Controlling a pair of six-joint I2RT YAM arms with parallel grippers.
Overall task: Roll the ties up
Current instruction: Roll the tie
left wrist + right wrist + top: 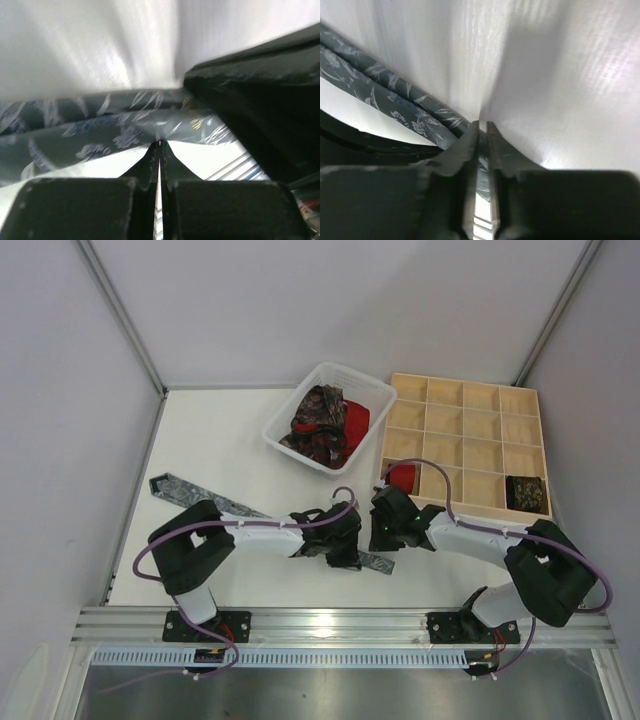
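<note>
Left gripper (345, 552): clenched tight on grey tie (200, 492), pinching a puckered fold of patterned cloth right at the fingertips in left wrist view. Right gripper (385, 532): just beside the left one, jaws almost together with only a thin slit, tips down at the narrow end of same tie; cannot tell whether nipping cloth or only touching it. Grey tie: lies flat and unrolled on table (230, 440), running diagonally from wide end out at left to narrow end under both grippers; no coil visible yet, so judging this as the very start of its roll. Further back, wooden grid tray (480, 455) on right: holds red roll (404, 477) in near-left compartment and dark roll (525, 490) in near-right compartment, well apart; counts as two ties done. Furthest, white basket (293, 400): holds dark paisley tie (318, 420) and red tie (355, 422) heaped loose, unrolled, touching each other; exact count in heap unclear. Progress guess: two finished, one in hand, at least two left. Writing, brands, labels: none readable in any view
</note>
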